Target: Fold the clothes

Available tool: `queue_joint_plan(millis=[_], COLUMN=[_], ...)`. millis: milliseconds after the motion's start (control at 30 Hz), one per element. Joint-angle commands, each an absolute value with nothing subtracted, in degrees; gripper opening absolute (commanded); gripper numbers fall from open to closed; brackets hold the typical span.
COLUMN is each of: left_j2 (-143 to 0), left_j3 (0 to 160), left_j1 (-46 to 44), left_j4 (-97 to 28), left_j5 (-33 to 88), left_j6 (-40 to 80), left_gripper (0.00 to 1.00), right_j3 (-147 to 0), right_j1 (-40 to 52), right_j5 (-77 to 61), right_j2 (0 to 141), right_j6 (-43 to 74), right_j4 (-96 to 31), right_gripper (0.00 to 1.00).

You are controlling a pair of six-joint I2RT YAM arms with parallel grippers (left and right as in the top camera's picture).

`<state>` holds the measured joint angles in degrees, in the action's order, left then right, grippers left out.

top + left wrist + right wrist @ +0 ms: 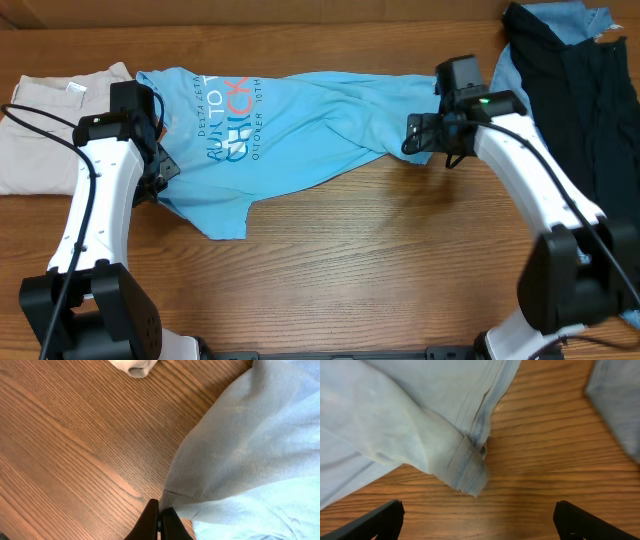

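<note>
- Fingers (148, 521) of the left gripper (159, 522) are being clenched on the T-shirt's (300, 120) left edge.
- The right gripper (480, 521) is being held released by its right hem.

Beige trousers (50, 130) lie left, black garment (575, 100) right, on wooden table (380, 240).

Matt cloth T-shirt (300, 110), grained wood table (400, 250)

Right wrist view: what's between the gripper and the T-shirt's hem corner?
Only bare wooden table. The right gripper is open, short of the T-shirt hem, as the right wrist view shows.
</note>
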<state>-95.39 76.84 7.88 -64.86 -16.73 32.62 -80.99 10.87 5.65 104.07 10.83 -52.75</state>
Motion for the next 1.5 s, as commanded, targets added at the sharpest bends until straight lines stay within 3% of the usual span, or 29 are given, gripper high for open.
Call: queue_joint_plan(millis=[0, 333, 400, 433, 500, 533, 733, 900, 1067, 1133, 1200, 1267, 1300, 1467], left_j2=[-95.13, -95.13, -95.13, -95.13, -95.13, -95.13, -95.13, -95.13, -95.13, -95.13, -95.13, -95.13, -95.13, -95.13], left_j3=[76.99, 76.99, 76.99, 76.99, 76.99, 76.99, 76.99, 76.99, 76.97, 76.99, 76.97, 76.97, 76.99, 76.99], left_j1=[7.68, 7.68, 7.68, 7.68, 7.68, 7.68, 7.68, 7.68, 7.68, 7.68, 7.68, 7.68, 7.68, 7.68], left_j4=[-64.53, -64.49, -64.47, -64.47, -64.49, -64.49, -64.16, -64.03, -64.05, -64.05, -64.14, -64.34, -64.42, -64.45], left_j5=[-17.98, -17.98, -17.96, -17.96, -17.98, -17.98, -18.0, -18.02, -18.0, -18.0, -18.0, -18.0, -18.0, -18.0], left_j6=[31.68, 31.68, 31.7, 31.68, 31.68, 31.66, 31.66, 31.66, 31.66, 31.66, 31.14, 30.33, 30.15, 29.93], left_gripper=[0.04, 0.04, 0.04, 0.04, 0.04, 0.04, 0.04, 0.04, 0.04, 0.04, 0.04, 0.04, 0.04, 0.04], right_j3=[-81.3, -81.3, -81.3, -81.3, -81.34, -81.47, -81.52, -81.52, -81.52, -81.49, -81.49, -81.49, -81.49, -81.49], right_j1=[10.74, 10.74, 10.74, 10.74, 10.74, 10.74, 10.74, 10.74, 9.63, 8.4, 6.9, 5.89, 5.56, 4.73], right_j5=[2.37, -2.02, -2.92, -2.9, -2.68, -2.7, -2.7, -2.72, -0.82, 0.56, 0.32, 0.34, 0.34, 0.21], right_j2=[108.33, 115.48, 116.38, 116.62, 116.57, 116.22, 108.92, 94.32, 84.49, 85.25, 87.9, 91.57, 93.12, 99.22], right_j6=[9.23, 8.49, 8.51, 8.54, 8.54, 8.56, 8.62, 8.6, 8.56, 8.58, 9.02, 8.97, 8.97, 10.87], right_j4=[-51.46, -47.16, -46.78, -46.7, -46.72, -47.05, -51.62, -58.04, -51.66, -49.91, -49.28, -49.39, -49.8, -56.36], right_gripper=[1.0, 1.0, 0.95, 0.84, 0.24, 0.04, 0.04, 0.04, 0.09, 0.2, 0.53, 0.7, 0.75, 0.76])
